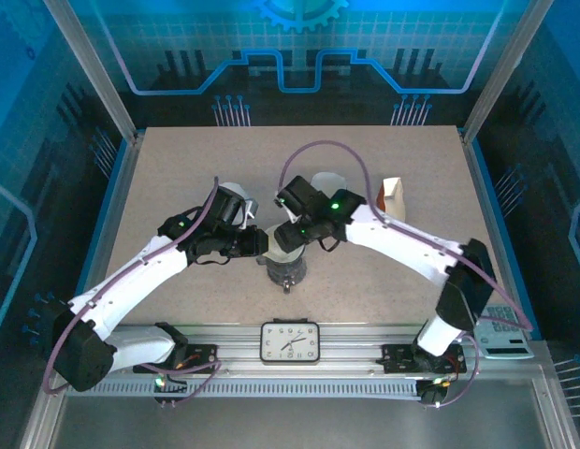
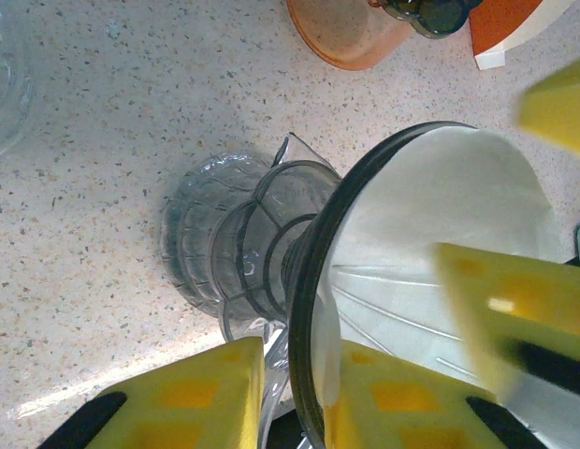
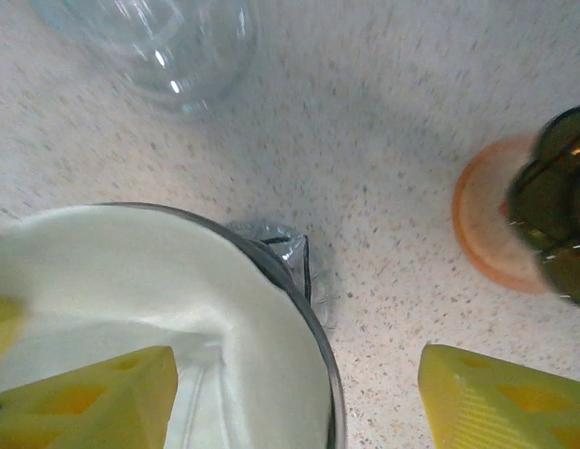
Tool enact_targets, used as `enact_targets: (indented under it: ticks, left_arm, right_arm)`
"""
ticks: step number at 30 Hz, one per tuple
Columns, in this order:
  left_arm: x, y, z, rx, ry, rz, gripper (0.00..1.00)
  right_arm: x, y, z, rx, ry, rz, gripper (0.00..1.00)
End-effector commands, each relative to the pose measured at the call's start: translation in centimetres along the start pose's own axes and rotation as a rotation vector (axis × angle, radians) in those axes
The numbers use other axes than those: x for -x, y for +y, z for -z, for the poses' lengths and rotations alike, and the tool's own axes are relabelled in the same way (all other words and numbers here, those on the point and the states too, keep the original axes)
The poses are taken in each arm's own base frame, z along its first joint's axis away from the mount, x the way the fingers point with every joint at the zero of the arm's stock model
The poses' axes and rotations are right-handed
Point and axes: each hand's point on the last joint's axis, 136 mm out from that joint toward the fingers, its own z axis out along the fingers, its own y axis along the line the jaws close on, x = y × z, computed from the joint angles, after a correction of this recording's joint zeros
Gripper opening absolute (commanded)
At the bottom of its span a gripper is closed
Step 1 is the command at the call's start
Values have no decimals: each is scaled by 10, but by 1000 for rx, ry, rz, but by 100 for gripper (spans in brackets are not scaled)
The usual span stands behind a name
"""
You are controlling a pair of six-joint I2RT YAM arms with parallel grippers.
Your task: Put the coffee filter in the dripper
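Dripper (image 2: 307,271), standing upright on the glass carafe (image 2: 224,243), sits directly beneath both your grippers, its cone opening up toward them. Coffee filter (image 2: 440,206): white paper lying inside the cone against its wall, just below the right gripper (image 3: 299,360). Left gripper (image 2: 299,360): jaws narrow, open around the dripper's black rim, one finger outside and one inside. Right gripper: jaws wide, holding nothing, one finger over the paper and one outside the rim. Judged: your right gripper is nearer the paper, and any seating press runs straight down the cone's axis.
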Motion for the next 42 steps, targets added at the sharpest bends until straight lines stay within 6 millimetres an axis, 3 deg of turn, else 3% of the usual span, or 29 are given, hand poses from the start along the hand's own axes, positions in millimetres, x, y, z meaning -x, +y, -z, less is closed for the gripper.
enact_targets:
  ticks: [1, 4, 12, 25, 29, 30, 32, 33, 36, 42]
  left_arm:
    - [-5, 5, -4, 2, 24, 16, 26]
    - [-4, 4, -3, -1, 23, 17, 26]
    - [0, 0, 3, -8, -2, 20, 38]
    - [8, -13, 24, -53, -60, 28, 53]
    - [15, -20, 42, -70, -111, 26, 63]
    - [18, -22, 48, -71, -133, 23, 67]
    - [24, -25, 62, -69, -179, 17, 77]
    - [28, -25, 70, -62, -209, 13, 84]
    - [43, -23, 95, -25, -320, -4, 99]
    - [68, -3, 147, 69, -595, -13, 99]
  right_arm:
    - [19, -12, 35, -23, -139, -12, 70]
    - [22, -24, 53, -38, -199, -44, 71]
    - [14, -47, 72, -45, -251, -137, 72]
    - [10, -58, 87, -46, -288, -174, 76]
    - [11, -66, 97, -68, -318, -189, 80]
    - [11, -68, 101, -78, -333, -192, 81]
    - [10, -75, 108, -102, -362, -204, 96]
    - [9, -79, 111, -115, -380, -211, 100]
    - [5, -91, 118, -160, -421, -228, 100]
    - [-11, -116, 128, -273, -508, -269, 100]
